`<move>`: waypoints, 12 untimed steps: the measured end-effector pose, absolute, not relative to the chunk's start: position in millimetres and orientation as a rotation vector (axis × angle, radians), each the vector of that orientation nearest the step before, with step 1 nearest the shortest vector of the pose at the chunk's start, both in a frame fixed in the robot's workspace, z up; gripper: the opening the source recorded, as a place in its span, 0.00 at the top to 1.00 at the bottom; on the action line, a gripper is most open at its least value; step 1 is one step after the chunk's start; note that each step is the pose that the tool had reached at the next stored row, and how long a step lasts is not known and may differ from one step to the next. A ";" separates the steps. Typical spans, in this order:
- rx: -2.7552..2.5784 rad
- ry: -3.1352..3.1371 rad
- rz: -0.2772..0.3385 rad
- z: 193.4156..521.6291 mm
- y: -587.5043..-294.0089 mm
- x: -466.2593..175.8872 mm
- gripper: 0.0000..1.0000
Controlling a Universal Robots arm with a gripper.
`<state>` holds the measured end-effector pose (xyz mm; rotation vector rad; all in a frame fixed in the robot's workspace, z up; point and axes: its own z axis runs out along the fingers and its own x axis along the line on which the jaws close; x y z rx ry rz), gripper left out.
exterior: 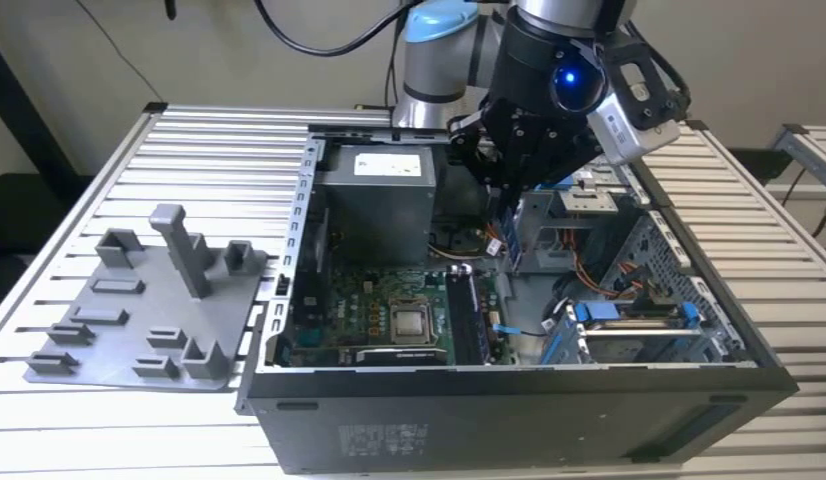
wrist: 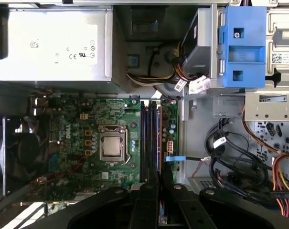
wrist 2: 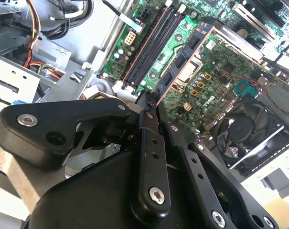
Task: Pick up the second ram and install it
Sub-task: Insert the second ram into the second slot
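Observation:
My gripper [exterior: 504,200] hangs inside the open computer case [exterior: 520,385], above the green motherboard [exterior: 386,310]. Its black fingers [wrist 2: 146,143] are shut on the second ram [wrist 2: 182,59], a thin dark stick with chips on its face that reaches out past the fingertips. In the first wrist view my gripper [wrist: 159,186] holds the second ram [wrist: 159,143] edge-on, lined up lengthwise over the long black memory slots [wrist: 148,138] and well above the board. In the second wrist view the slots [wrist 2: 151,45] lie beside the stick.
The grey power supply [exterior: 373,190] stands at the back of the case, with the processor socket [wrist: 111,143] beside the slots. Loose cables [wrist: 230,157] and a blue drive bracket [wrist: 242,45] crowd the other side. A grey parts fixture [exterior: 146,310] lies on the slatted table at the exterior view's left.

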<state>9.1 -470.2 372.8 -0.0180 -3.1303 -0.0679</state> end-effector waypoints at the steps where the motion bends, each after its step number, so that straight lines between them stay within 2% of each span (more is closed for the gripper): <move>1: -0.018 -3.130 -0.068 372.0 -470.3 9.1 0.86; 12: -0.018 -3.130 -0.068 361.7 -470.2 9.1 0.86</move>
